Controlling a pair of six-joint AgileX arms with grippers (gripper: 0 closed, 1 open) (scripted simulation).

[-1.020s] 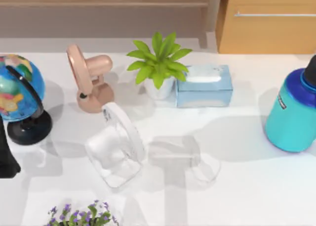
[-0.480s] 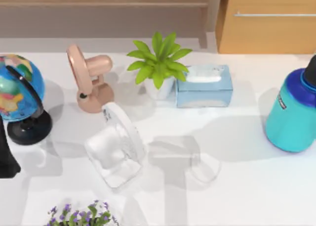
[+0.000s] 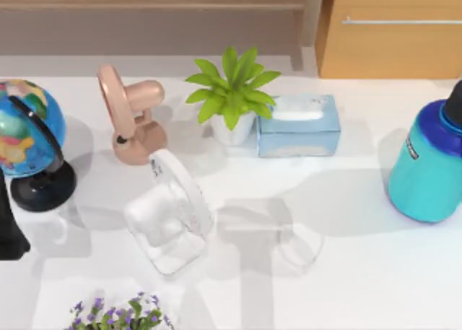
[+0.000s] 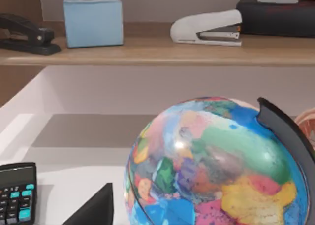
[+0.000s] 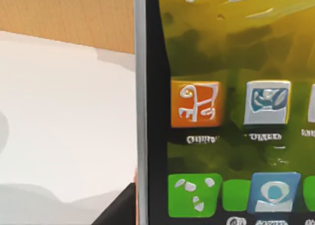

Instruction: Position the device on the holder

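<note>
The phone (image 5: 226, 107) sits right up against the right wrist camera. Its lit screen shows an orange icon, blue-grey icons and green ones, and a silver edge (image 5: 140, 87) runs along its black frame. Behind it lie the white bench (image 5: 59, 116) and a wooden cabinet front (image 5: 64, 13). A dark shape (image 5: 120, 210) rests against the silver edge. I cannot tell whether the right claw is pinching the phone, nor where over the bench the phone is.

From above, the globe (image 3: 25, 135) stands at 9 o'clock, with the left arm (image 3: 9, 229) parked just beside it at the bench's edge. The left claw's state cannot be told. A pink fan (image 3: 130, 120) stands at 11 o'clock and a potted plant (image 3: 231, 92) at 12, touching or nearly touching a blue tissue box (image 3: 299, 124) at 1 o'clock. A teal bottle (image 3: 426, 164) stands at 3 o'clock. A white phone holder sits tilted near the middle, toward 8 o'clock, and purple flowers (image 3: 119, 312) lie at 7 o'clock.

The left wrist view shows the globe close up and a calculator (image 4: 17, 193) on the bench.
</note>
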